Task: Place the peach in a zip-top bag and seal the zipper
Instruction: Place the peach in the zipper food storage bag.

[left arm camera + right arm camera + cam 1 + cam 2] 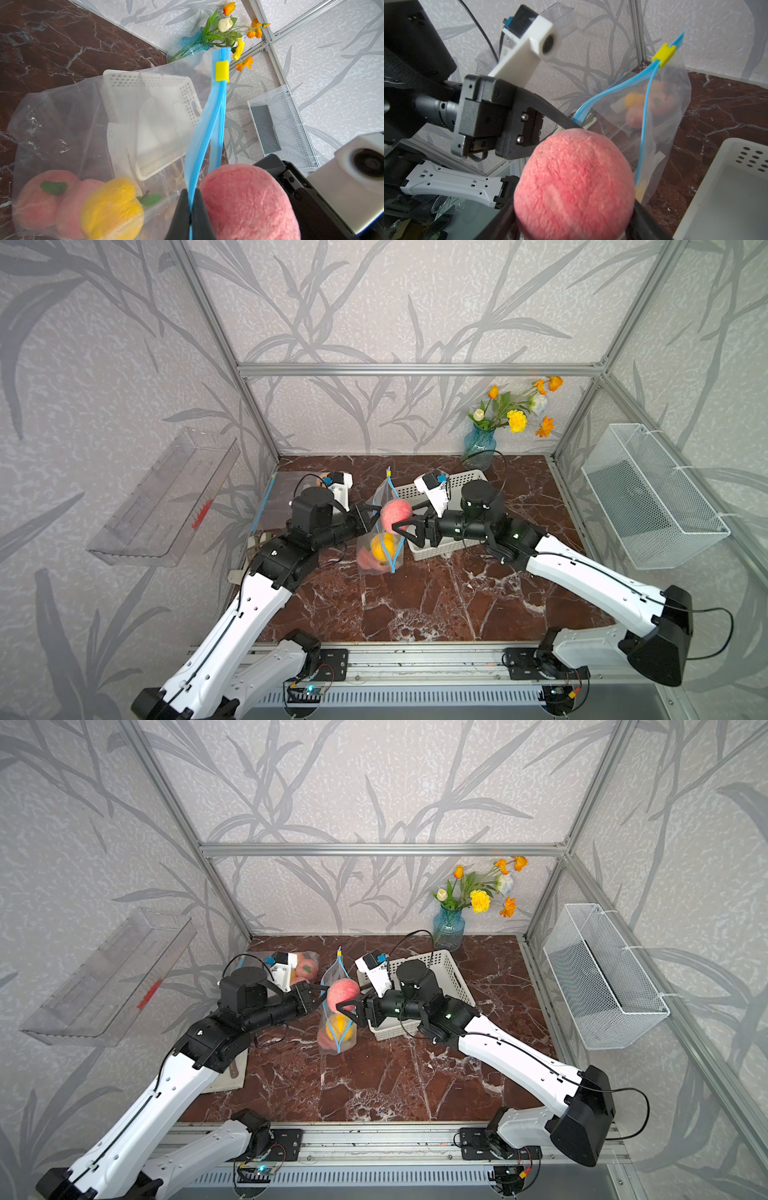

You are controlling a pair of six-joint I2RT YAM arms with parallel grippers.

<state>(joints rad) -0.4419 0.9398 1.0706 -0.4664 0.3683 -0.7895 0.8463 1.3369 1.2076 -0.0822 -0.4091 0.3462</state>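
- The right gripper (406, 517) grasps the peach (395, 512), one finger on each side of the pink, fuzzy fruit; in the right wrist view the peach (575, 182) fills the space between the jaws.
- The left gripper (374, 512) is clenched on one blue lip of the bag (368, 549). The left wrist view shows its fingertips (182, 209) pressed together on the zipper strip (209, 128).
- The two grippers face each other, with the peach just beside the left fingertips.
- The peach hangs off the bench (436, 593), up at the bag's mouth and above the fruit already inside.
- The mouth is open: in the right wrist view the two blue lips spread apart from the yellow slider (663, 55), which sits at the far end of the zipper.
- The bag stands tall with its bottom on the bench. Inside lie a yellow fruit (112, 207) and pink peaches (39, 199).
- A white basket (469, 477) sits on the bench just behind the right gripper.
- Behind the left arm, a second bag with fruit (305, 965) lies on the bench.
- A blue vase of flowers (478, 443) stands in the far corner.
- A wire basket (652, 497) hangs on the right wall and a clear tray (166, 497) on the left.
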